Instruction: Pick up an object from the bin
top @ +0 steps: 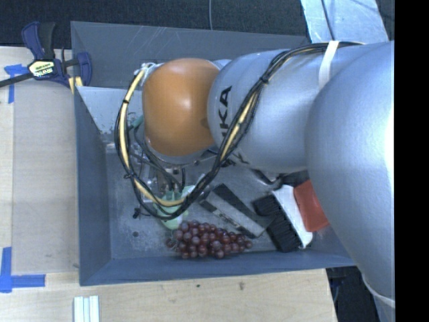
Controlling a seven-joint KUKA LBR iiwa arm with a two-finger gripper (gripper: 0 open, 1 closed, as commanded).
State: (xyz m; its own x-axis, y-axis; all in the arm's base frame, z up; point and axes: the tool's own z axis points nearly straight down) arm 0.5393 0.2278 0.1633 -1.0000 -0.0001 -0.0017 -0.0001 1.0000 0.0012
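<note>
Several small things sit along the near side of the bin (90,180), and the arm is deep inside it. The orange cover (175,106) at the wrist blocks much of the middle, with cables (126,146) looping down its left side. Below the cover the hand (163,192) hangs low over a pale green round object, left of centre. Is it open or closed? I cannot tell, because the wrist and cables hide the working end. Nothing can be seen held in it.

The next closest thing is a bunch of dark red grapes (209,241), lying against the near wall. It sits just toward the viewer from the hand and a little to the right, close by but apparently not touching. The bunch stretches left to right along that wall, and its left end is the part nearest the hand. A long black strip (231,210) lies slanted just right of the hand. Further right there is a black brush (281,228) with a white and reddish piece (310,205) beside it, partly under the arm.

My read is that the pick has not been made. If the grapes are the target, the hand needs a short shift toward the near wall and right, closing across the bunch's short width.
</note>
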